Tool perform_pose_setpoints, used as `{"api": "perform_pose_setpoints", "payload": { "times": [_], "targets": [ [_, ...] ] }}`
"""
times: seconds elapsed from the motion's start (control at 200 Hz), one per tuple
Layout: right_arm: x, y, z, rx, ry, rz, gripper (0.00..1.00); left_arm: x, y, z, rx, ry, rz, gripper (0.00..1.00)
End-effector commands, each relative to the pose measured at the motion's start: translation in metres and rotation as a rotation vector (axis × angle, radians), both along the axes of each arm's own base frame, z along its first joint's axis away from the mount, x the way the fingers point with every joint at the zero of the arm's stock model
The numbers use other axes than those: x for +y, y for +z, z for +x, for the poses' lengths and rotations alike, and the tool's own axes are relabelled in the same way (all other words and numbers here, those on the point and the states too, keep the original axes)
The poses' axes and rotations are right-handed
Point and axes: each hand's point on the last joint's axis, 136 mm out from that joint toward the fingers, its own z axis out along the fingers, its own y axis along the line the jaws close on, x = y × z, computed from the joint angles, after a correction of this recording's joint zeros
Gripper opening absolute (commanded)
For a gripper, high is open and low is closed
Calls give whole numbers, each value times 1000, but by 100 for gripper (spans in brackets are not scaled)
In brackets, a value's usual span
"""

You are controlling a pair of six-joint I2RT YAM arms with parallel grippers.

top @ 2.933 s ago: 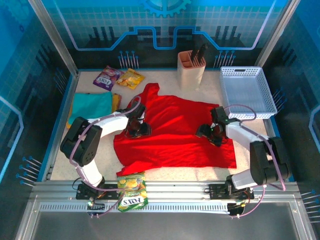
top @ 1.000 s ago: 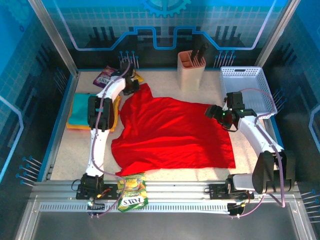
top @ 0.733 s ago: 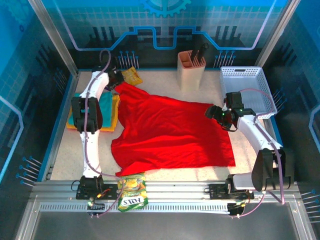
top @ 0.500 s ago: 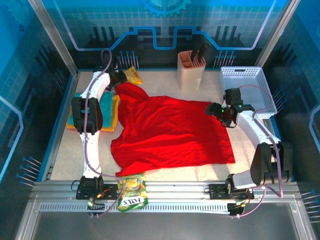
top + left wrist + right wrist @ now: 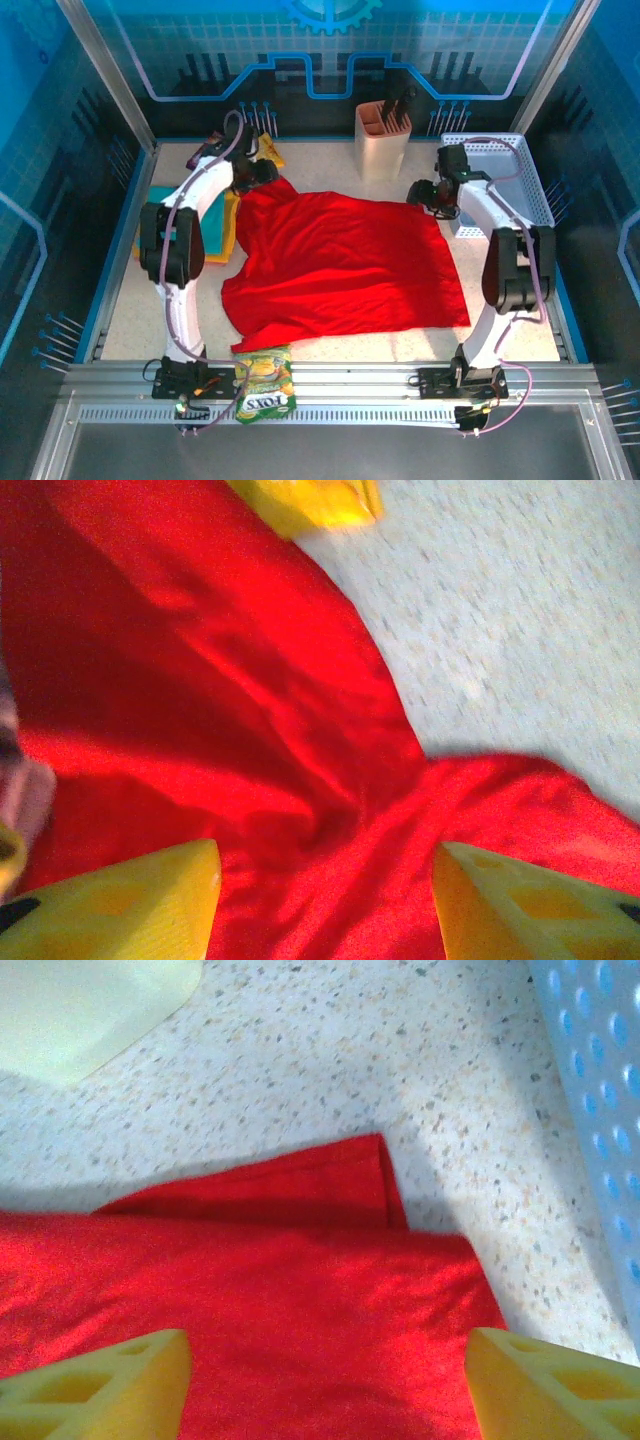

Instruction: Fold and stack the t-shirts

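The left arm (image 5: 198, 188) and right arm (image 5: 484, 208) are showing white shells between black joints; lilac cables (image 5: 236, 118) are looping alongside; left pincer (image 5: 325, 910) and right pincer (image 5: 325, 1385) are carrying yellow fingers (image 5: 120, 905).
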Motion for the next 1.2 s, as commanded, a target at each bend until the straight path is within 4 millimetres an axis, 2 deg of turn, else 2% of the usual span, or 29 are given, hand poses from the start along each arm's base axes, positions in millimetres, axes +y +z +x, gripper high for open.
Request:
{"api": "perform_pose_setpoints", "payload": {
  "times": [0.0, 0.07, 0.14, 0.175, 0.25, 0.35, 0.5, 0.66, 0.826, 1.026, 1.041, 1.066, 1.151, 1.191],
  "targets": [
    [0, -7, 16, 30, 24, -79, 69, -12, 17, -24, -33, -22, -18, 59],
    [-1, -15, 27, 50, 24, -95, 60, -17, 14, -43, -24, -34, -19, 59],
    [-2, -23, 37, 76, 12, -103, 58, -22, 13, -61, -15, -52, -16, 59],
    [-2, -27, 41, 85, 6, -108, 52, -24, 12, -69, -10, -59, -11, 59],
    [-3, -34, 50, 97, -7, -126, 48, -26, 13, -85, -10, -70, -5, 59],
    [-1, -50, 53, 157, -6, -136, 42, -29, 15, -103, -6, -84, -11, 59],
    [1, -62, 48, 195, -1, -171, 41, -27, 18, -126, -2, -93, -7, 60],
    [-4, -73, 42, 226, -7, -198, 43, -26, 11, -141, 15, -95, -12, 60],
    [-4, -84, 42, 260, -8, -191, 43, -29, 5, -147, 27, -99, -21, 60],
    [-2, -84, 46, 274, -11, -164, 43, -30, 5, -151, 23, -103, -19, 60],
    [-3, -96, 43, 300, -10, -164, 42, -30, 5, -151, 23, -104, -19, 60],
    [-2, -99, 42, 309, -12, -159, 42, -30, 5, -151, 23, -104, -19, 60],
    [-4, -101, 42, 308, -25, -141, 37, -29, 6, -152, 23, -104, -16, 60],
    [-4, -98, 44, 292, -29, -135, 29, -29, 6, -152, 22, -105, -12, 60]
  ]
}}
